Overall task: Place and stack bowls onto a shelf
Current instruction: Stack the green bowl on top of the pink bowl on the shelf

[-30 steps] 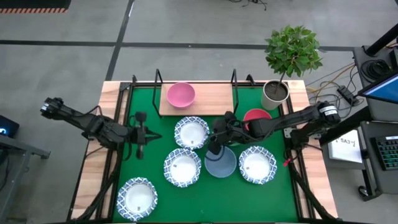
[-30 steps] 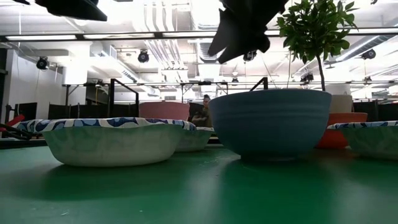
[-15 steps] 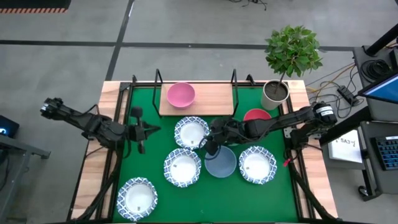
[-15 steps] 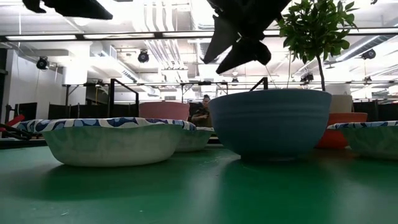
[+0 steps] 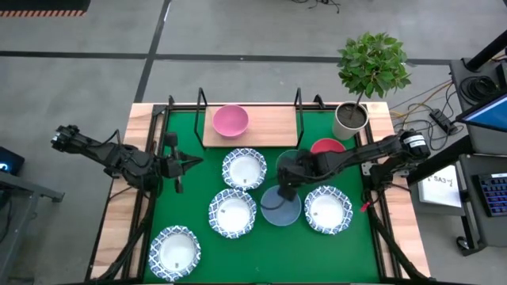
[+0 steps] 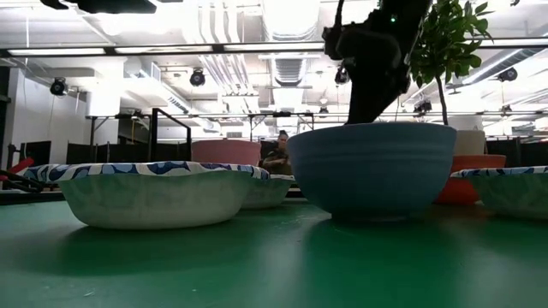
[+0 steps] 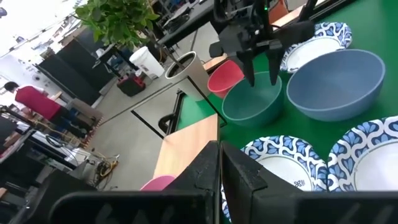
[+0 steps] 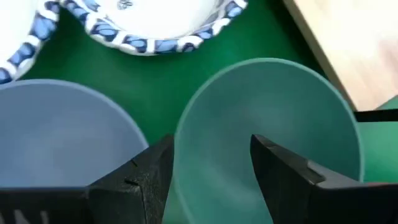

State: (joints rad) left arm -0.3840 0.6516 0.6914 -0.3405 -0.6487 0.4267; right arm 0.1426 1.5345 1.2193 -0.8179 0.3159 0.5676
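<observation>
My right gripper (image 5: 287, 180) (image 8: 211, 142) points down over the dark green bowl (image 8: 267, 124) (image 7: 252, 102), which rests on the green mat. It is open, with one finger outside the bowl's rim and one inside; I see no touch. The grey-blue bowl (image 5: 280, 207) stands right beside it, and the red bowl (image 5: 327, 147) lies toward the far right. A pink bowl (image 5: 230, 120) sits on the wooden shelf (image 5: 265, 127). Several white bowls with blue rims (image 5: 243, 169) rest on the mat. My left gripper (image 5: 194, 163) (image 7: 221, 152) hovers shut at the mat's left side.
The white plant pot (image 5: 349, 120) stands at the far right corner, close to the red bowl. Black wire uprights (image 5: 299, 107) flank the shelf. In the low view the grey-blue bowl (image 6: 372, 171) hides my right gripper's fingertips. The shelf board is bare to the right of the pink bowl.
My right gripper has swung from above the grey-blue bowl's left rim toward the table's right, tipped to point down and dropped over the green bowl, ending astride its rim. No bowl has moved.
</observation>
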